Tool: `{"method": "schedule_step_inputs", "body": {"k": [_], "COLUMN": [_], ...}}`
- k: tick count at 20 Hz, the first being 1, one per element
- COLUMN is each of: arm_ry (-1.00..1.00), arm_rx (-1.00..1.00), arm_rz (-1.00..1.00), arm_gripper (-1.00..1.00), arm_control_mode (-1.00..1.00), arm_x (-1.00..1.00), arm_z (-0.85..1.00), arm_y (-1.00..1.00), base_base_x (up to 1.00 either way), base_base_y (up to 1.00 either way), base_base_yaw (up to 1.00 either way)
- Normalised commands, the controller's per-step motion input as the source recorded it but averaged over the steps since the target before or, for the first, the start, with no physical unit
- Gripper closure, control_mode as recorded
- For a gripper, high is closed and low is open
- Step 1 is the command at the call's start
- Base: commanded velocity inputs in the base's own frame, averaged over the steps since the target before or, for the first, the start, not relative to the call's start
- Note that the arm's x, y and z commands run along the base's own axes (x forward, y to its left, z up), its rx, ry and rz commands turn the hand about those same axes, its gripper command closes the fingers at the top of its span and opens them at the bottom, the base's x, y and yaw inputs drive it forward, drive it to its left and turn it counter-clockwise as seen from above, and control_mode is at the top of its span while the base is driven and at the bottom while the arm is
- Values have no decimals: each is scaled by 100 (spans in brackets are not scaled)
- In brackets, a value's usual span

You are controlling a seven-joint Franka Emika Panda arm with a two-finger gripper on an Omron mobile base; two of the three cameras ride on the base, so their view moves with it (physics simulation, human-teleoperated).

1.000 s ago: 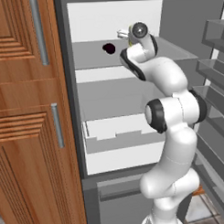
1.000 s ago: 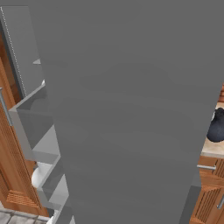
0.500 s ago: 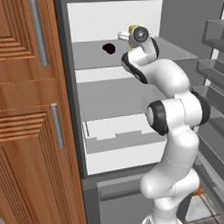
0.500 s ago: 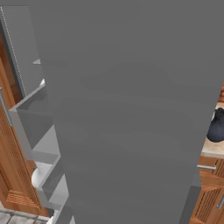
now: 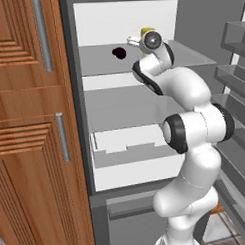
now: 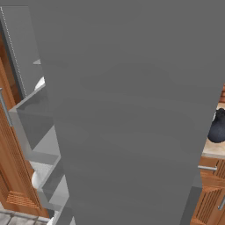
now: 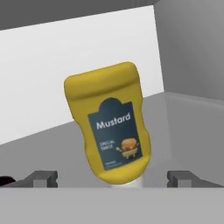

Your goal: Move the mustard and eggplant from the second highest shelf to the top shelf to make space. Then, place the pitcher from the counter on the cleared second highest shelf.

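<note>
- Mustard (image 7: 111, 133) stands cap-down on the top shelf (image 5: 97, 63), leaning slightly, between my gripper (image 7: 113, 178) tips.
- Fingers (image 7: 41, 178) spread wide, clear of it; I judge it released.
- Eggplant (image 5: 119, 53) sits just beside on that shelf.
- Pitcher (image 6: 217, 126) waits on the counter (image 6: 214, 149).

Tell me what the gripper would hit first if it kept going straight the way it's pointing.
Most likely the mustard bottle. The gripper is open, with the bottle standing dead ahead between its fingertips. How much gap remains is hard to judge.
</note>
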Motion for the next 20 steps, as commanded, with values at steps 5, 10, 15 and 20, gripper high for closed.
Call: {"method": "schedule_step_inputs", "body": {"k": [5, 10, 15, 20], "arm_ry": [0, 0, 1, 4], "arm_rx": [-1, -1, 0, 0], "arm_rz": [2, 1, 0, 0], "arm_gripper": [-100, -100, -100, -100], "arm_control_mode": [-100, -100, -100, -100], "arm_x": [-48, -77, -86, -93], "arm_z": [0, 1, 0, 0], "arm_y": [25, 16, 8, 2], "base_base_x": [0, 0, 0, 0], "base_base_y": [0, 0, 0, 0], "base_base_yaw": [0, 0, 0, 0]}}
